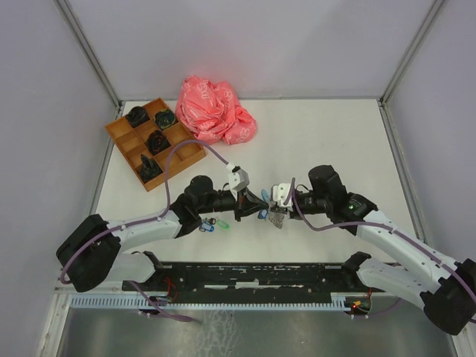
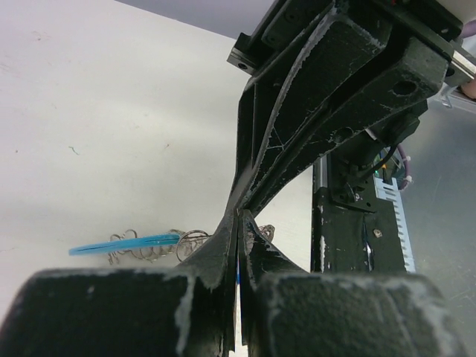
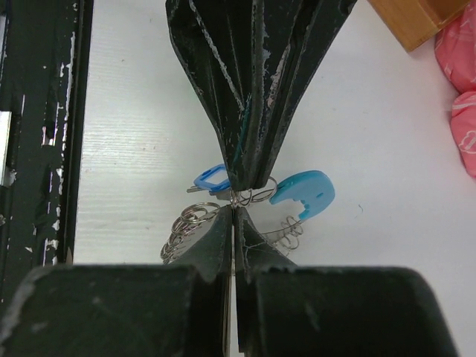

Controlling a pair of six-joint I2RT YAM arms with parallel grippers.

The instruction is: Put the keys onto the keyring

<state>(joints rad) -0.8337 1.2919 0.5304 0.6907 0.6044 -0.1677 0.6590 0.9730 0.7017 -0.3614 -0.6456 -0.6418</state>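
Closed tight and meeting tip to tip over the table's (image 1: 335, 134) near middle: left gripper (image 3: 249, 182) and right gripper (image 3: 233, 212), with blue-tagged keys (image 3: 301, 195) and the keyring's (image 3: 291, 232) chain bunched just beneath.

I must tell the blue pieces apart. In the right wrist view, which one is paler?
The curved piece on the right; the blue tag on the left is darker and shaped like a frame.
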